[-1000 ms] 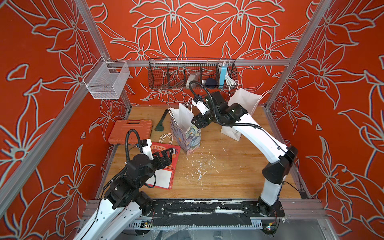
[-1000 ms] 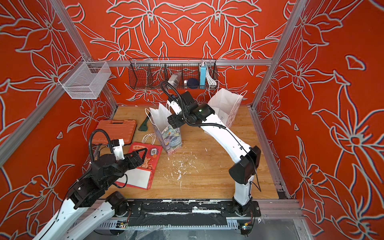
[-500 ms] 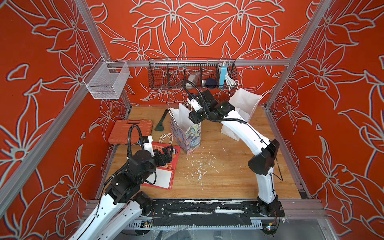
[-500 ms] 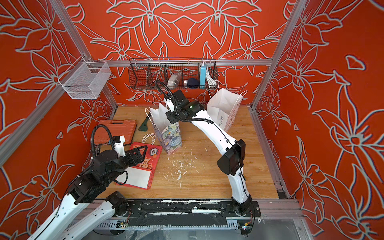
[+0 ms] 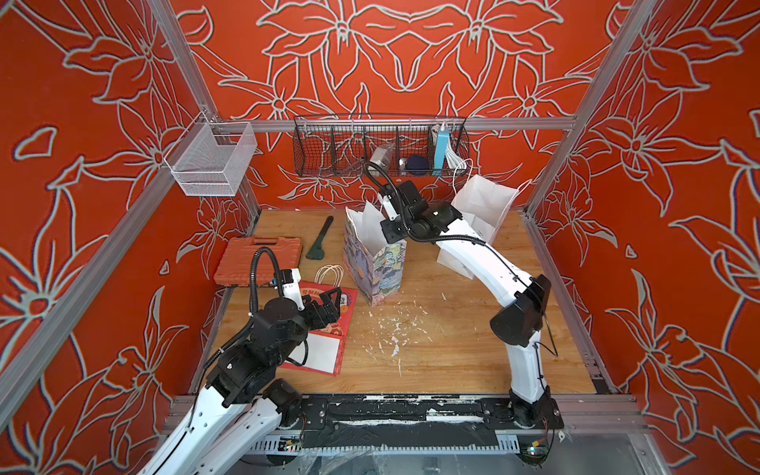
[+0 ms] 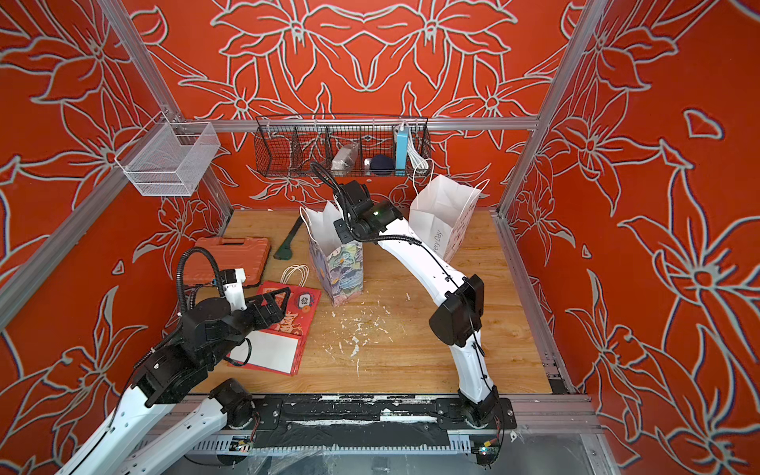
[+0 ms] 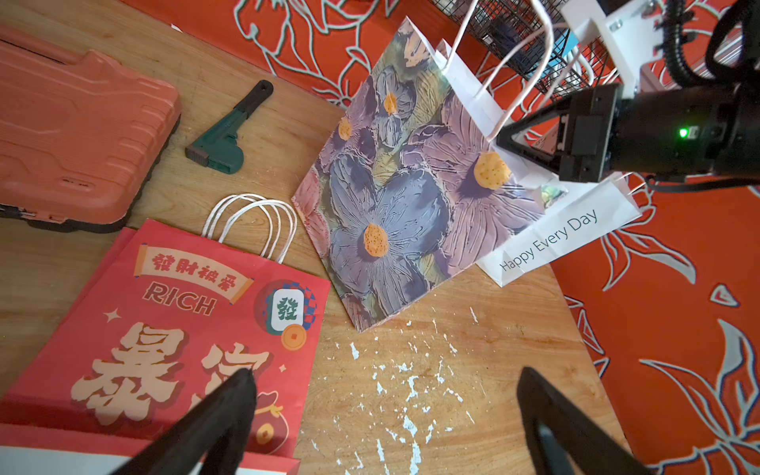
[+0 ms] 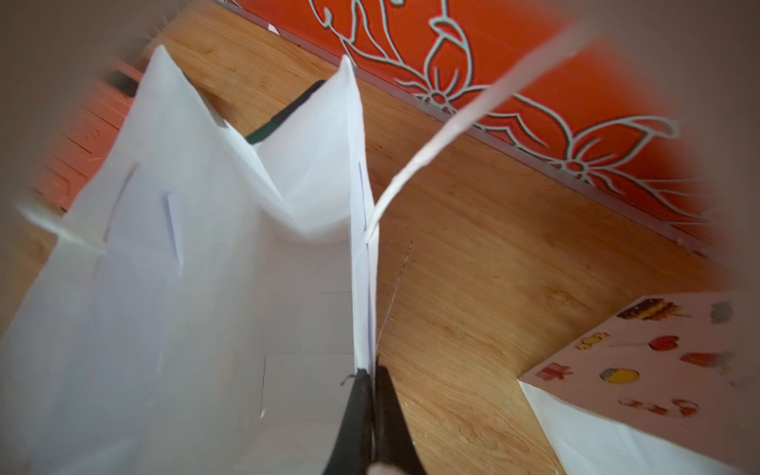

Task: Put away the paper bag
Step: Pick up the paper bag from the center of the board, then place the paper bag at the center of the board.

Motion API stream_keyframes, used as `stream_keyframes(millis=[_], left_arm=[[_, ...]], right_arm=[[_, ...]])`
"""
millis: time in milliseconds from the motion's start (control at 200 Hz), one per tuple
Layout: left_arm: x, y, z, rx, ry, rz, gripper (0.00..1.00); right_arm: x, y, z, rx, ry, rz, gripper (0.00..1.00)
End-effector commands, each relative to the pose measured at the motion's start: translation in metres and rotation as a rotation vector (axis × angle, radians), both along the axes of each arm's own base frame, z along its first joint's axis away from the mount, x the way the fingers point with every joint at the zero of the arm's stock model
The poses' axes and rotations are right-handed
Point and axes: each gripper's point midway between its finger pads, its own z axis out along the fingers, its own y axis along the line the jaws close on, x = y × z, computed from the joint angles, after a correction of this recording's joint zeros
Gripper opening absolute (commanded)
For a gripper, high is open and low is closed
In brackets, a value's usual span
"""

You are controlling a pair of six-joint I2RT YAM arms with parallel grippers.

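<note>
On the wooden table (image 5: 452, 349), the floral paper bag (image 5: 374, 263) stands upright near the back centre with its mouth open to the ceiling. Its long axis is vertical and its broad printed face is turned toward the left arm. A white bag (image 5: 481, 205) stands behind the right arm, and a red bag (image 5: 325, 329) lies flat in front of the left one, so the floral one is judged to be the bag in hand. The right gripper (image 8: 373, 372) comes in over the bag's mouth, and its jaws are pressed together on the top edge of one side wall, with white paper sandwiched between them. The bag hangs directly below that pinch, and the rest of the mouth spreads away toward the left arm. The right arm is plainly the nearer. The left gripper (image 7: 382, 386) hovers over the red bag with its fingers spread wide and nothing between them, well apart from the floral bag. A lift would likely have to go straight up along the bag's height, since the black wire basket (image 5: 329, 152) hangs just behind. One handle cord (image 8: 432, 156) runs loose beside the pinched edge.
</note>
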Motion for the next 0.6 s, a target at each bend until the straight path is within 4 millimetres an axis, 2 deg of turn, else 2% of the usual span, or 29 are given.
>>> stream_keyframes(millis=[0, 145, 340, 445, 591], left_arm=[[0.000, -0.004, 0.005, -0.018, -0.019, -0.022, 0.98], [0.001, -0.029, 0.007, -0.068, -0.058, -0.147, 0.98], [0.003, -0.054, 0.003, -0.126, -0.033, -0.251, 0.98], [0.001, -0.068, 0.011, -0.161, -0.042, -0.321, 0.98], [0.000, -0.093, 0.034, -0.254, -0.064, -0.438, 0.98]], right_arm=[[-0.006, -0.039, 0.046, 0.034, -0.117, -0.136, 0.00], [-0.025, -0.076, 0.054, 0.034, -0.151, -0.243, 0.00], [-0.057, -0.110, 0.032, 0.104, -0.115, -0.351, 0.00], [-0.070, -0.125, 0.026, 0.141, -0.102, -0.403, 0.00], [-0.081, -0.138, 0.017, 0.203, -0.092, -0.482, 0.00]])
